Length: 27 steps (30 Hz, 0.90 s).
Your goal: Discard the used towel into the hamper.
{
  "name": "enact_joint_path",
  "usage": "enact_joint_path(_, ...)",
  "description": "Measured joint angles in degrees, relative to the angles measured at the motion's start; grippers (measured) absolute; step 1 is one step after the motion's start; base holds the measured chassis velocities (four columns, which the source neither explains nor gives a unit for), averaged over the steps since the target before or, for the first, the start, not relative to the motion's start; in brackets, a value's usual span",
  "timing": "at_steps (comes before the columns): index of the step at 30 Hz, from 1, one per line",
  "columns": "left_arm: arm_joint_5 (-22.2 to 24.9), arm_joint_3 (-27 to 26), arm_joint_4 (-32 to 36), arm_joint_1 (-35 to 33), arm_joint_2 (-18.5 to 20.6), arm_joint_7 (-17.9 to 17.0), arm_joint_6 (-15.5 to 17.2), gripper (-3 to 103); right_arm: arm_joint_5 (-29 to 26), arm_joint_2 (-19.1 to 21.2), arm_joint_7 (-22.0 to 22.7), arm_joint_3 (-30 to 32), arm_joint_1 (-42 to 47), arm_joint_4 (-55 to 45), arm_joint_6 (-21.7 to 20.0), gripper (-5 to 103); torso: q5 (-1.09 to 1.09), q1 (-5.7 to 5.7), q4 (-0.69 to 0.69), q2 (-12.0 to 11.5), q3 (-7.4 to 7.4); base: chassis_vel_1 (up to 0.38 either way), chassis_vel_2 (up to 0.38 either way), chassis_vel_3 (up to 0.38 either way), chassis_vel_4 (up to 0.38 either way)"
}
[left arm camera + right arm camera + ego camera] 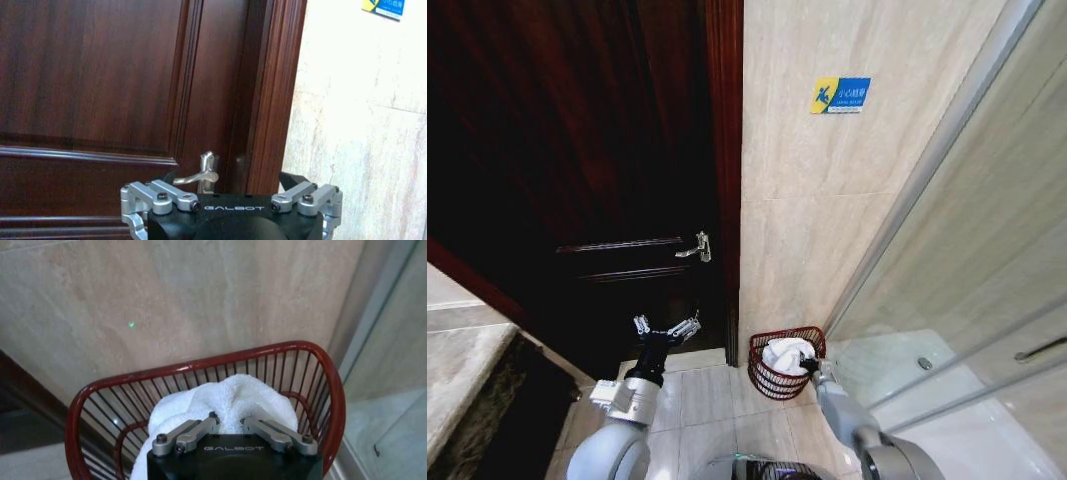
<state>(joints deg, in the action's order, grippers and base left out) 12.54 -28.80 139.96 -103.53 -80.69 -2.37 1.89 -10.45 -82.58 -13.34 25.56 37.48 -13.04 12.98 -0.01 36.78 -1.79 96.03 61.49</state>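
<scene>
The towel (233, 397) is plain white. It lies in a reddish-brown ribbed hamper (200, 365). The door (87, 75) is dark brown.

1. "GALBOT" stands in pale capitals on the black body of the left gripper (233, 210), just behind the fingers, in the left wrist view.
2. "GALBOT" stands in the same lettering on the black body of the right gripper (229, 425), just behind the fingers, in the right wrist view.
3. A small blue and yellow sign (840, 95) is fixed to the beige wall tile, well above the right gripper and above and to the right of the left one. It bears a blue figure on its yellow part and white writing on its blue part, too small to read.
</scene>
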Motion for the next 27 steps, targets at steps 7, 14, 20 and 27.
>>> enact_joint_path(7,0.0,0.0,0.0,0.0,0.0,0.0,0.0,100,2.2,0.0,0.0,-0.2,-0.8,0.1,-1.8,4,0.01,0.0,0.0,0.0,0.0,0.0,0.0,0.0,0.0)
enact_joint_path(14,0.0,0.0,0.0,0.0,0.0,0.0,0.0,100,3.2,-1.0,-0.3,-0.2,-0.4,0.6,-1.1,30,0.0,0.0,0.0,0.0,0.0,0.0,0.0,0.0,0.0)
enact_joint_path(20,0.0,0.0,0.0,0.0,0.0,0.0,0.0,100,6.3,-2.9,-0.2,-0.4,0.9,0.8,2.8,52,0.01,-0.01,0.0,0.0,0.0,0.0,0.0,0.0,0.0)
enact_joint_path(27,0.0,0.0,0.0,0.0,0.0,0.0,0.0,100,2.5,-1.9,-8.1,0.0,2.4,-0.4,-1.6,79,-0.01,-0.01,0.0,0.0,0.0,0.0,0.0,0.0,0.0)
